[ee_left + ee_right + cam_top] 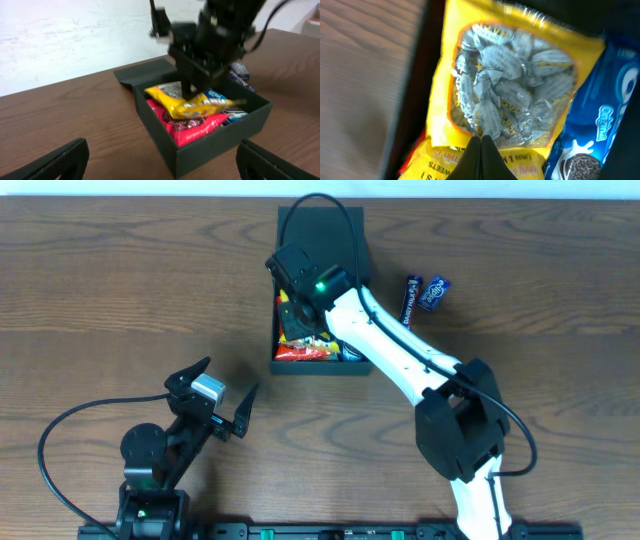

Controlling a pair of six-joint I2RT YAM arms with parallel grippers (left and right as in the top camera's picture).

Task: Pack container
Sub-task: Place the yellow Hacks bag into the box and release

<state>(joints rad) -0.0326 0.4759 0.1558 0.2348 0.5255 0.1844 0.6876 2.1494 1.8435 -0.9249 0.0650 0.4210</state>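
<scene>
Over the container (320, 367), the right gripper (482, 142) is pinching a yellow bag (187, 107), likely seating it; the left gripper (228, 377) is idling open.

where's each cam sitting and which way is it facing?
Overhead: above the table, looking straight down; left claw open, right arm over the container.
Left wrist: low, facing across at the container; own fingertips frame it.
Right wrist: pointing down into the container; right claw shut on the yellow packet.
Shared: both wrist views show that packet.
</scene>
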